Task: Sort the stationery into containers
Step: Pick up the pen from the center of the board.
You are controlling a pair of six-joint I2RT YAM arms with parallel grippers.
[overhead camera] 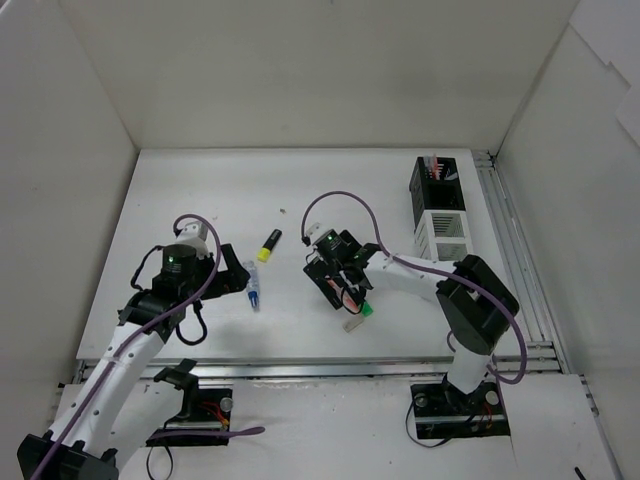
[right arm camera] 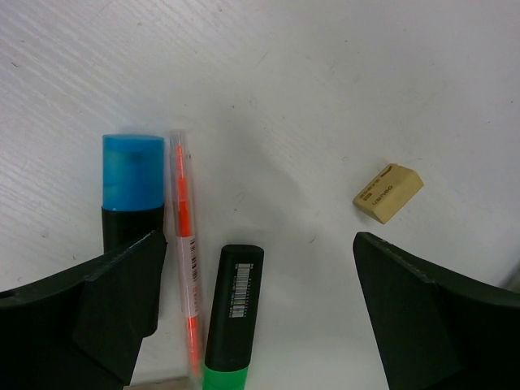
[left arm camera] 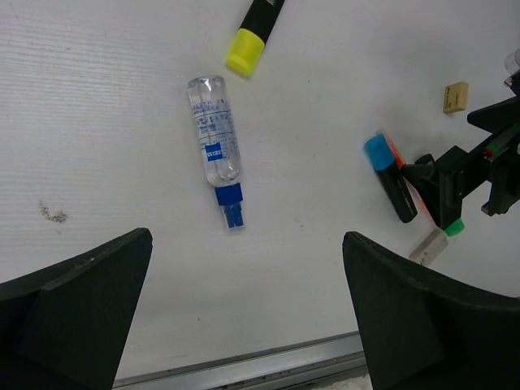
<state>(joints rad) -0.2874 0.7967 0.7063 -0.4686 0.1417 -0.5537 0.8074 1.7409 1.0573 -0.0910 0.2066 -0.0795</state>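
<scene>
Fingers (right arm camera: 89, 317) of the right gripper (right arm camera: 260, 325) fill the lower corners of the right wrist view, spread wide with nothing grasped. Between them a red pen (right arm camera: 185, 244) and a green highlighter (right arm camera: 234, 309) are seen side by side. A blue highlighter (right arm camera: 130, 187) is partly hidden behind one finger, and an eraser (right arm camera: 388, 192) lies apart. Only one item should be closed on, so centring over the green highlighter, clear of the pen, is advised. Its green end is cut off by the frame.

On the left wrist view, the left gripper (left arm camera: 248, 309) is seen released and empty near a tube (left arm camera: 215, 146), with a yellow highlighter (left arm camera: 252, 36) beyond.

From above, the black box (overhead camera: 437, 190) and white box (overhead camera: 443, 235) are seen far right, well apart from the loose stationery. What the white box holds cannot be made out.
</scene>
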